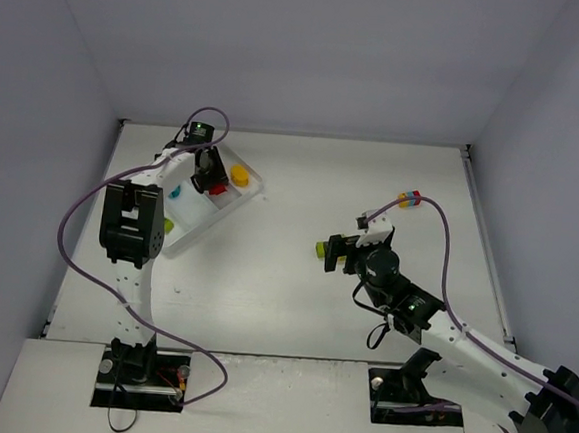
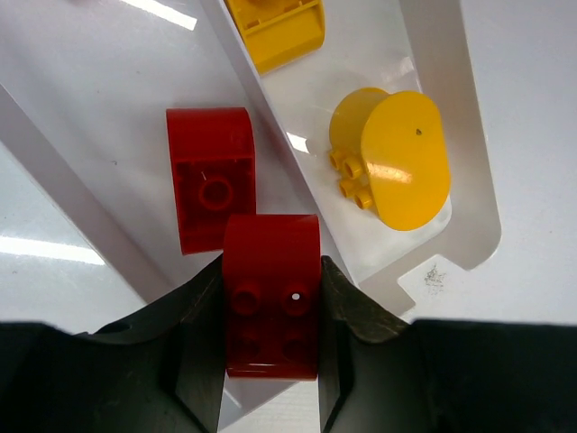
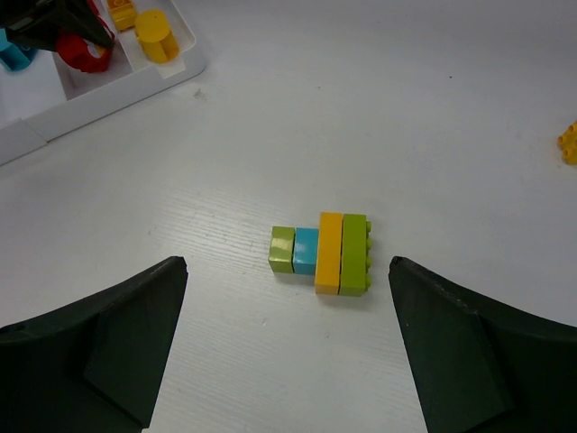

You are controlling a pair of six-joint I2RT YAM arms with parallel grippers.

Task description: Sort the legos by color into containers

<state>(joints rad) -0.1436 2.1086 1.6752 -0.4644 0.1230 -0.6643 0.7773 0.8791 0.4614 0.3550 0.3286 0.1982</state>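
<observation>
My left gripper hangs over the white tray and is shut on a red brick, studs facing the camera. Just beyond it a second red brick lies in the same compartment. Two yellow bricks lie in the neighbouring end compartment. A teal brick and a lime brick sit in the other compartments. My right gripper is open, well above the table. A joined lime, teal, orange-yellow and lime cluster lies just ahead of its fingertips, apart from both.
The tray also shows at the top left of the right wrist view. The yellow end of another joined cluster lies at that view's right edge. The right arm's purple cable loops over the table behind the gripper.
</observation>
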